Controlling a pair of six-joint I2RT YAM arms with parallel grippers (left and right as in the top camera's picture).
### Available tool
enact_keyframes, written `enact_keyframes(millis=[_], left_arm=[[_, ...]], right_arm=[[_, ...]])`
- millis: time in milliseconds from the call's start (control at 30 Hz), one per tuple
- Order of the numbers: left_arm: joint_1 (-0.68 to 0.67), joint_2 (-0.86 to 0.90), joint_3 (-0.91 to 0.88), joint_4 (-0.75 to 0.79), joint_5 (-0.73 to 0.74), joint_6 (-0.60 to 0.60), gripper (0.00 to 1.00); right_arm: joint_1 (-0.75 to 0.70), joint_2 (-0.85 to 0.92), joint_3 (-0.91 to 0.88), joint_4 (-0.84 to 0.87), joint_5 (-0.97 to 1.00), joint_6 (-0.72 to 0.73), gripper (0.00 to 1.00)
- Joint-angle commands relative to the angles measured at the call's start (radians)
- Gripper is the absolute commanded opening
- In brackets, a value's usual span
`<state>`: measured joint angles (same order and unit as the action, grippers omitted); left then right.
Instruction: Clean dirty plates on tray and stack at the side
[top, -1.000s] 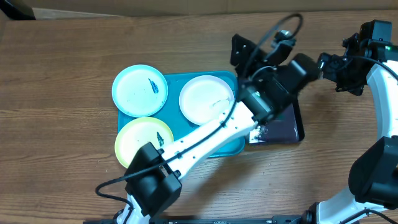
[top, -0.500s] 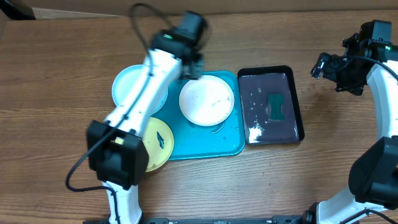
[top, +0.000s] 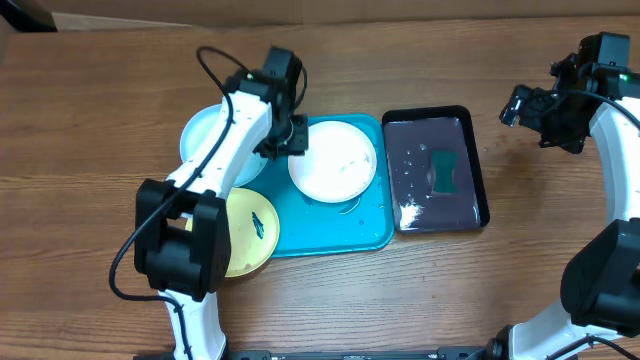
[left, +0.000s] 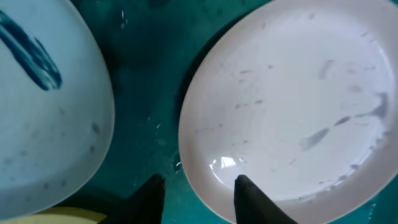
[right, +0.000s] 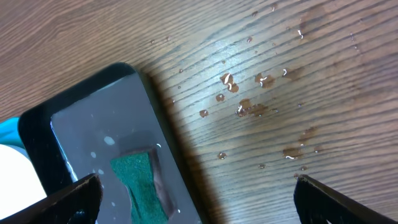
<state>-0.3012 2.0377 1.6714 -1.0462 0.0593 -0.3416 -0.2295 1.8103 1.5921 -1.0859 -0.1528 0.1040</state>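
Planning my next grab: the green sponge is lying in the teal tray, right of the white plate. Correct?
No. The green sponge is lying in the black tray, not the teal tray; it is right of the white plate. The overhead view shows it.

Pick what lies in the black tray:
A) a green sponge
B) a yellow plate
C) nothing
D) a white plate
A: a green sponge lies in the wet black tray, as the overhead and right wrist views show.
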Motion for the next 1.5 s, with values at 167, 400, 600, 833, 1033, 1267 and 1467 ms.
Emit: enact_keyframes(millis=[167,400,600,833,1033,1267,1467], left_arm=[[-0.007,0.003,-0.147,0.138,0.018,-0.011,0.36],[-0.007,0.003,-0.206,0.188,0.016,-0.014,0.33],[-0.007,0.003,-0.259,0.240,0.019,-0.034,0.29],[-0.007,0.002,-0.264,0.247,0.020,-0.040,0.05],[0.002,-0.019,-0.177,0.177,0.019,-0.039,0.04],[0.001,-0.095,0.032,0.068,0.020,-0.005,0.04],[-0.063,-0.174,0.151,0.068,0.029,-0.006,0.04]], right_arm=[[-0.004,-0.002,0.005,0.006,-0.002,0.000,1.00],[-0.004,-0.002,0.005,0.006,-0.002,0.000,1.00],[-0.004,-0.002,0.005,0.006,-0.002,0.000,1.00],[-0.004,-0.002,0.005,0.006,-0.002,0.000,1.00],[-0.004,-0.002,0.005,0.006,-0.002,0.000,1.00],[-0.004,-0.002,0.005,0.006,-0.002,0.000,1.00],[-0.004,-0.002,0.005,0.006,-0.002,0.000,1.00]])
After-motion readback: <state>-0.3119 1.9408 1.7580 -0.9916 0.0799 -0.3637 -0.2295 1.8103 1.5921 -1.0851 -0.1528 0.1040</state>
